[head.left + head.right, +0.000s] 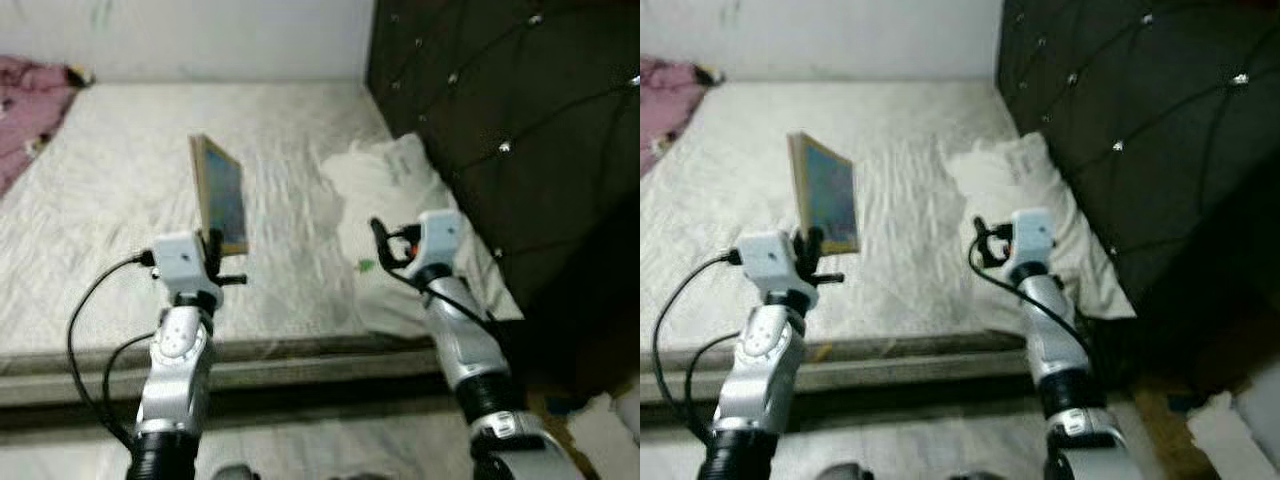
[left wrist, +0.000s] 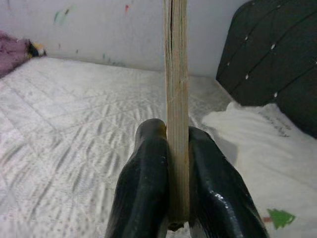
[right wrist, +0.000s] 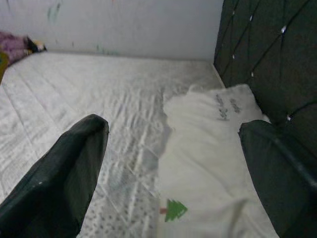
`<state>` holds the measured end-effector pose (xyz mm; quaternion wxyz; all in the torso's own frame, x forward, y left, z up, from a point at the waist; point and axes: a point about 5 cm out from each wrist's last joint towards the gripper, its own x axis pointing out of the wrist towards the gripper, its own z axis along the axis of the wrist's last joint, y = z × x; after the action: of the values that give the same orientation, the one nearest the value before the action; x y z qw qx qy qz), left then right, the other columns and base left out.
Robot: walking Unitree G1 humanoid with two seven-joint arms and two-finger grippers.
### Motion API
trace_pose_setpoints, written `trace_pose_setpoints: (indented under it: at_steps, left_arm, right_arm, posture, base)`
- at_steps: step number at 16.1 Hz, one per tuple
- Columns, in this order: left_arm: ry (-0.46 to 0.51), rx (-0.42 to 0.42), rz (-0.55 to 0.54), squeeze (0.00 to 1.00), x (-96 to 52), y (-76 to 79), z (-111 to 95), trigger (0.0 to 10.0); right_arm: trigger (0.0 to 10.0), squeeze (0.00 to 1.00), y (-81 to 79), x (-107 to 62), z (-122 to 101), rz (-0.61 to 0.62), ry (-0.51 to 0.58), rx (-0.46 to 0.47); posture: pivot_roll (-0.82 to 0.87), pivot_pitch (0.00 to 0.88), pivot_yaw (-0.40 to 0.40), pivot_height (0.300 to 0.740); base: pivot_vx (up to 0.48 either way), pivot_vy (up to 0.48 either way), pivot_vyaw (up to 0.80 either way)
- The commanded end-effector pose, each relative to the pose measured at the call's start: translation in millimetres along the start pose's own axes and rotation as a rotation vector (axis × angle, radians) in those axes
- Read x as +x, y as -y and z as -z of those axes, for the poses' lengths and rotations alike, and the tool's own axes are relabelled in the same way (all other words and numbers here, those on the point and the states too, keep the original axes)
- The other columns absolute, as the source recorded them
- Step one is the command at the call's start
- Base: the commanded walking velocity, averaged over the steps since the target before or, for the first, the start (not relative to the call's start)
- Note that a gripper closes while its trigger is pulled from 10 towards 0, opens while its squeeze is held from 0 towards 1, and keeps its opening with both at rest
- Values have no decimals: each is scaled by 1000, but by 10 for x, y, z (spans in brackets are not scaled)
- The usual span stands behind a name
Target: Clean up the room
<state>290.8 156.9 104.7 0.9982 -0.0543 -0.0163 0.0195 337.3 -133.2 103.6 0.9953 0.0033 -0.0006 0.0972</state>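
A bare quilted white mattress [image 1: 110, 190] fills the scene. At 7 o'clock, the left claw [image 1: 213, 243] is clenched on the lower edge of a book with a blue cover, held upright above the bed. At 5 o'clock, the right claw [image 3: 173, 163] hangs released over a white pillow [image 1: 385, 180] bearing a green tree print and unreadable writing. At 2 o'clock stands a dark tufted headboard [image 1: 520, 110]; at 10 o'clock lies pink fabric [image 1: 28, 95].

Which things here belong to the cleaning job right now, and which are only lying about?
In the job:
- book, held upright above the mattress
- left gripper, shut on the book
- right gripper, open, above the pillow

Lying about:
- pillow beside the dark headboard
- pink cloth at the mattress's far left
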Motion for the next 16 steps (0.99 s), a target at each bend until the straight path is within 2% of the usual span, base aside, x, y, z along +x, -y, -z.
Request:
trace_pose_setpoints:
  at_steps: [1,13,16]
  left_arm:
    - [64,4,3,0,38,-8,-139,10000]
    - [59,-3,7,0,43,-12,-128,10000]
    - [33,-3,-11,0,53,-24,-97,10000]
  right_arm:
    - [10000,0,-48,40,-63,-9,21,3]
    - [10000,0,-51,46,-62,-11,22,0]
    - [10000,0,-52,47,-58,-12,19,3]
  posture:
    - [-7,0,-18,740]
    - [-7,0,-17,740]
    - [-7,0,-17,740]
  base:
    - [0,0,0]
    - [292,0,0]
    - [0,0,0]
